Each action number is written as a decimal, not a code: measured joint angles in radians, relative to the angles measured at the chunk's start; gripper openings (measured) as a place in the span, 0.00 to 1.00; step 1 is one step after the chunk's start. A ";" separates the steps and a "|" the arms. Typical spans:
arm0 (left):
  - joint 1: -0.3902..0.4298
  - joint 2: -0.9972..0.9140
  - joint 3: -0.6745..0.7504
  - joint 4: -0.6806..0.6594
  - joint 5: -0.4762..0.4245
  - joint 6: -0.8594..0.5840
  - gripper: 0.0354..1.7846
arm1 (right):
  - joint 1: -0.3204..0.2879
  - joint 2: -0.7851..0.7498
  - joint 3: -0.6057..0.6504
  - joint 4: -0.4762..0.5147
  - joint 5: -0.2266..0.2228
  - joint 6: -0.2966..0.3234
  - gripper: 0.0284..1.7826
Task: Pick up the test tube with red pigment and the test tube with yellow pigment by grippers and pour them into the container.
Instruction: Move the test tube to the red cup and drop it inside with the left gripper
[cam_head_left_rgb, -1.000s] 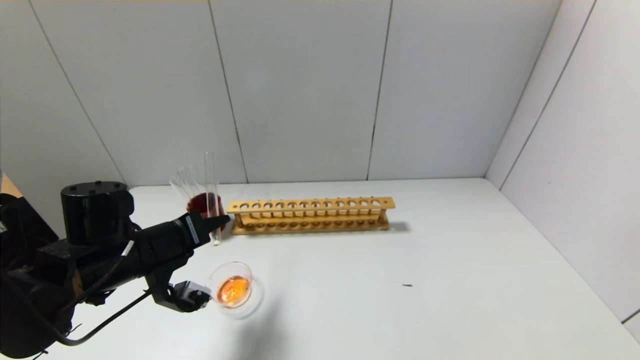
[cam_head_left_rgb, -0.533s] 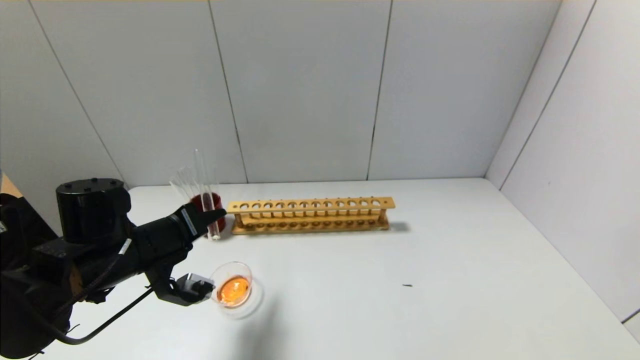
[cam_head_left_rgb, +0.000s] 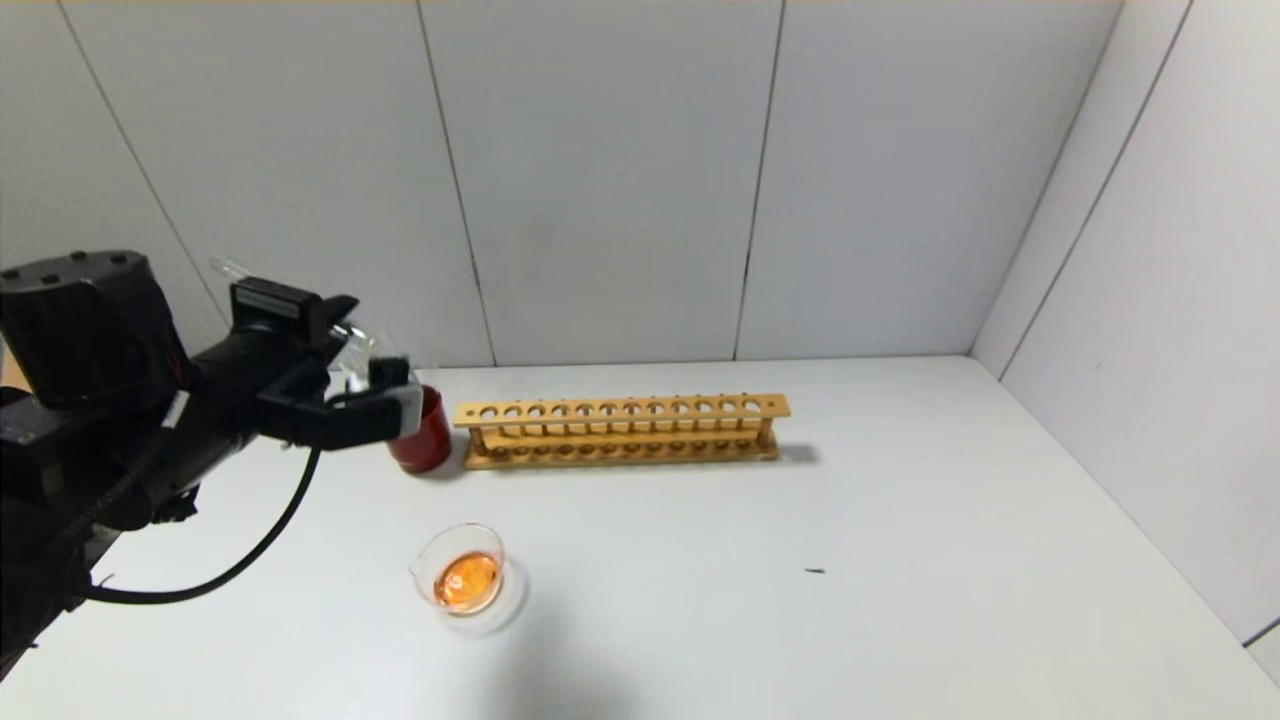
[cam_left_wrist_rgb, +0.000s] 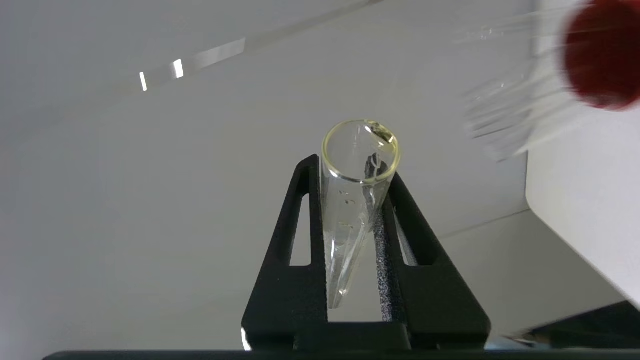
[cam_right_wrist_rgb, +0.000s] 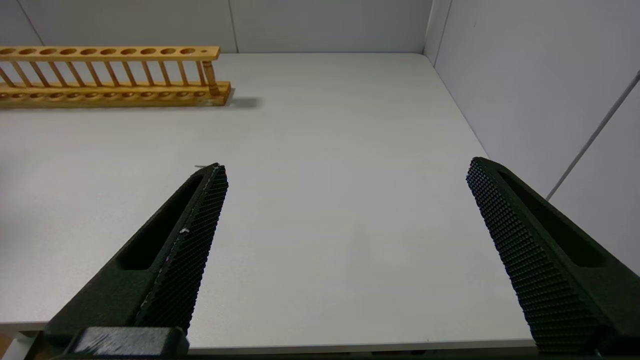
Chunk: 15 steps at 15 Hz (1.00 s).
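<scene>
Gripping emptied tube, left end effector raised.

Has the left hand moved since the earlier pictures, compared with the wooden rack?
Yes. The left hand, shut on a test tube, has risen and drawn back toward the robot's left, away from the wooden rack and the container.

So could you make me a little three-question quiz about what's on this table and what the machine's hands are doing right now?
1. True or false: the left gripper is shut on a glass test tube.
2. What colour is the liquid in the glass dish? A) blue B) orange C) green
3. Fill in: the wooden rack stands beside a dark red ____.

Key: 1 true; 2 B; 3 cup. The right gripper hangs open over bare table.
</scene>
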 joint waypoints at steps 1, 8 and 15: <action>0.003 -0.010 -0.063 0.032 0.039 -0.097 0.17 | 0.000 0.000 0.000 0.000 0.000 0.000 0.98; 0.043 -0.018 -0.251 0.284 0.116 -0.906 0.17 | 0.000 0.000 0.000 0.000 0.000 0.000 0.98; 0.045 0.046 -0.316 0.329 -0.162 -1.472 0.17 | 0.000 0.000 0.000 0.000 0.000 0.000 0.98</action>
